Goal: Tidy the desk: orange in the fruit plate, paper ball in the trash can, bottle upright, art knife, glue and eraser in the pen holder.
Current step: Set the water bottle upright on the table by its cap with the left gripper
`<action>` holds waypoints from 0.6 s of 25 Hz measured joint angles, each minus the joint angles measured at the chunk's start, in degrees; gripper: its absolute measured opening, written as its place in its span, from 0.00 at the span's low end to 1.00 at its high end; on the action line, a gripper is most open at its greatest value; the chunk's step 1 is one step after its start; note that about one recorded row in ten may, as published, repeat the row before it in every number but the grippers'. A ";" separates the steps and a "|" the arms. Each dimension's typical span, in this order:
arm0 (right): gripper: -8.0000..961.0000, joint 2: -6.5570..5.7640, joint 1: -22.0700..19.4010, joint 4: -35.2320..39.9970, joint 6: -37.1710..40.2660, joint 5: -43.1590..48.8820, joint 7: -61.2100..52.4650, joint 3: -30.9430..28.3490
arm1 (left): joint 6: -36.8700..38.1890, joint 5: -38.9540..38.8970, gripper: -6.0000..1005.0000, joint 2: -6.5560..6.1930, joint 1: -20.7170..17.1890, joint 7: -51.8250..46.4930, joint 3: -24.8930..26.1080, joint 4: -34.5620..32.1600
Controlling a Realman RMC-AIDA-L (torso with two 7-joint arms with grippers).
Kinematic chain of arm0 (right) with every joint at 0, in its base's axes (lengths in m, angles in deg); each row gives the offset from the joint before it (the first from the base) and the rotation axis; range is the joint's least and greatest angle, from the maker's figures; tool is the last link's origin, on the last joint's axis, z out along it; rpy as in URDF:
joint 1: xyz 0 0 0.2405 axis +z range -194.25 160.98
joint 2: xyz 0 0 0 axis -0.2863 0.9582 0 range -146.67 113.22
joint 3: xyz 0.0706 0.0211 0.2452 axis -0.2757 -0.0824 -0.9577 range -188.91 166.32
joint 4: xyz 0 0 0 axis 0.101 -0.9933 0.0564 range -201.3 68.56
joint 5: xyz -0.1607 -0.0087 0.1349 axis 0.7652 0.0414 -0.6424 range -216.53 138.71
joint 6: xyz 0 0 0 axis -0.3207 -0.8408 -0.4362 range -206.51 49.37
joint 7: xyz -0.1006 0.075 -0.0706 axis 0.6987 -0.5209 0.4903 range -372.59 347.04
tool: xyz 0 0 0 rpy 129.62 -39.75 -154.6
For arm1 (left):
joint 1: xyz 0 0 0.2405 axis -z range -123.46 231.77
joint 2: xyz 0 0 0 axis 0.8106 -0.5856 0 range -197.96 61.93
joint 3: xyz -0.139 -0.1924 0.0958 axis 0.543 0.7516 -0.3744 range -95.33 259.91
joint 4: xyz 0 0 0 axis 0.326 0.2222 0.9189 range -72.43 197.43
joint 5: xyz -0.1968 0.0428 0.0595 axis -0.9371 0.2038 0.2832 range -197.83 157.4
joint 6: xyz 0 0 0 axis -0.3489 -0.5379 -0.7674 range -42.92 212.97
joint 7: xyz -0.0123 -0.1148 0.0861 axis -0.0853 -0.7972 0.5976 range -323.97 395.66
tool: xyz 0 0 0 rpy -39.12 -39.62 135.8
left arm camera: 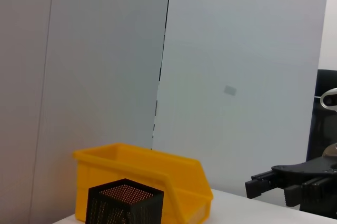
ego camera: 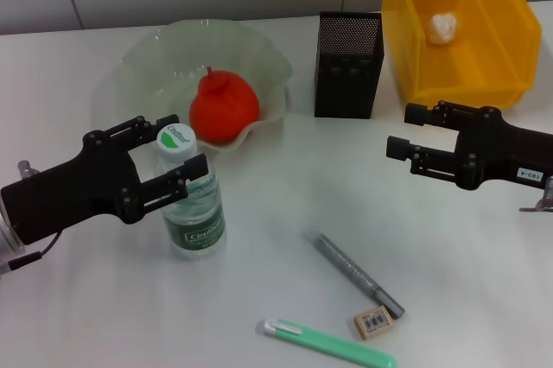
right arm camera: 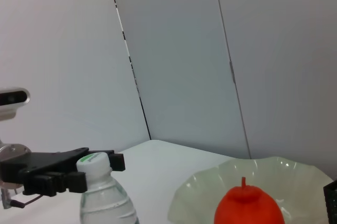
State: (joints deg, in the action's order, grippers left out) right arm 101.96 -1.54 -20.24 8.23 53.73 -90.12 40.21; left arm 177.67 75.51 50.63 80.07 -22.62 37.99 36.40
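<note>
The left gripper (ego camera: 164,156) stands spread around the neck of the upright bottle (ego camera: 192,204), one finger on each side, apparently not clamped. Rightward, the grey glue (ego camera: 358,274), eraser (ego camera: 374,322) and green art knife (ego camera: 333,344) lie flat on the worktop (ego camera: 449,256), nearer the right gripper (ego camera: 406,132), which hovers wide and empty.

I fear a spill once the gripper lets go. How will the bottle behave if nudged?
The bottle stands upright, tall on a narrow base, so it may tip. Its round clear body looks smooth, probably slippery and apt to roll. The left gripper brackets its cap.
</note>
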 joint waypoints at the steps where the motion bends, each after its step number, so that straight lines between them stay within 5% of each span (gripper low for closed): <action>1: 0.69 0.02 0.02 0.00 -0.16 0.00 0.00 0.00 | -0.02 -0.12 0.62 0.00 -0.04 0.02 0.00 0.00; 10: 0.69 0.14 0.11 0.03 -0.41 0.00 0.00 0.00 | 0.88 -0.96 0.75 -0.28 -1.62 -1.11 0.11 -0.95; 15: 0.69 -0.03 -0.23 0.70 -0.01 0.00 -0.53 0.00 | 1.23 -3.18 0.81 -0.48 -5.58 -4.92 0.63 -6.92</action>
State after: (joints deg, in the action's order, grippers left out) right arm 101.93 -1.77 -19.54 8.22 53.73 -90.65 40.21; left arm 178.90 72.33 50.15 74.49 -27.55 38.63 29.48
